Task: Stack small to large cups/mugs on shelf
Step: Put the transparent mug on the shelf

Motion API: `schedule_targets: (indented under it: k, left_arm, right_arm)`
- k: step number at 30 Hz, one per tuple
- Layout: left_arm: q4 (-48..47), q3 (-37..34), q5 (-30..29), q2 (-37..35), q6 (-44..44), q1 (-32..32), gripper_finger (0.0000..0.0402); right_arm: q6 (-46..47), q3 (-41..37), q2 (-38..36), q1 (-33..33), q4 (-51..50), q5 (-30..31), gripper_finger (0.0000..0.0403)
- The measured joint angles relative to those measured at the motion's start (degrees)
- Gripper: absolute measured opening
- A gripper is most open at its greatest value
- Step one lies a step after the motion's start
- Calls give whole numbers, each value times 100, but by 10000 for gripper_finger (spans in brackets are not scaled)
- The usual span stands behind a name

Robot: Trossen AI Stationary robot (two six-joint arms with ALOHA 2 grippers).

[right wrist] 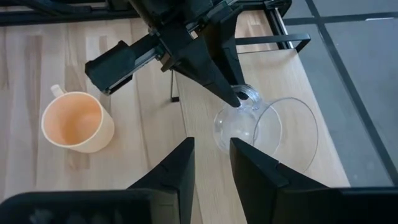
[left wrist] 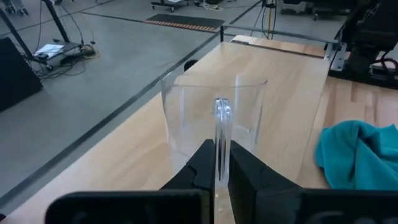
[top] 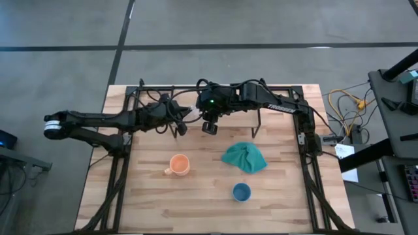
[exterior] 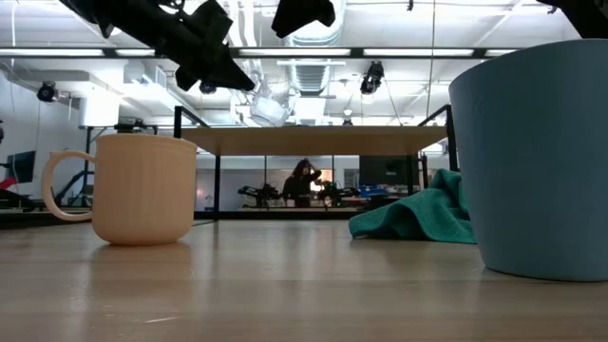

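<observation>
The left gripper (left wrist: 216, 163) was clamped on the handle of a clear glass cup (left wrist: 211, 121), its two dark fingers pinching the handle between them — the cup was over the light-wood shelf (left wrist: 261, 74), near the shelf's left end (whether the cup's base touched the plank could not be told). The right gripper (right wrist: 211, 163) hovered just above that cup, its fingers a narrow gap apart and holding nothing. Beyond the shelf, on the wooden table (top: 196, 209), an orange mug (top: 179, 164) stood upright left of the middle, handle toward the left edge. A crumpled teal cloth (top: 245, 157) lay right of it. A blue cup (top: 241, 192) stood upright nearer the front edge — just in front of the cloth.
</observation>
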Motion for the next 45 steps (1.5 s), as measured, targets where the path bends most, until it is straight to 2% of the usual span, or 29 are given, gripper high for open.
schedule_targets:
  k: [7, 25, 32, 37, 45]
  left_arm:
    - [-115, -217, 4, 21, -7, 2, 28]
    - [-85, -292, 4, -344, -24, 2, 27]
    - [-900, -364, 8, -413, -567, 2, 27]
    - [-851, -466, 238, -393, -798, 2, 27]
    - [-886, -249, 299, -437, -758, 2, 28]
  right_arm:
    - [28, 0, 0, -2, 2, 1, 96]
    - [138, 0, 2, -28, 4, -1, 96]
    - [267, 0, 2, -31, 7, -1, 96]
    - [260, 0, 2, -31, 7, -15, 96]
    - [254, 0, 4, -31, 7, -63, 96]
